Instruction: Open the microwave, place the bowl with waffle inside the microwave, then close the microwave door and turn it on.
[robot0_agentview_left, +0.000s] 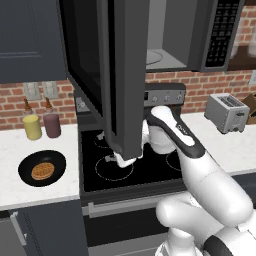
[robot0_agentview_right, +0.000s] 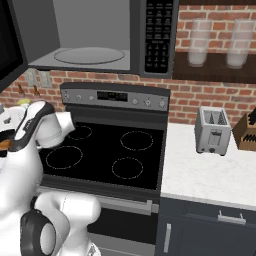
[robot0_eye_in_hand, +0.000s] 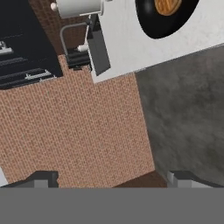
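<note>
A: Dark fingertips of your end effector (robot0_eye_in_hand: 109, 179) stand wide apart, released, gripping nothing, with the shallow round black bowl (robot0_eye_in_hand: 175, 15) and its golden grid-patterned waffle (robot0_eye_in_hand: 168, 5) far ahead.

B: Risk?

A: You're low beside the swung-out dark grey microwave door (robot0_agentview_left: 122, 75); lifting carelessly could clip its bottom edge.

B: Room?

A: The bowl sits near the white stone counter (robot0_agentview_left: 35, 192) front edge; the open grey box-shaped microwave (robot0_agentview_right: 95, 35) cavity looks free.

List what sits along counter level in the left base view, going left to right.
Yellow bottle → dark red bottle → stove → toaster. The bowl with the waffle lies in front of the bottles.
</note>
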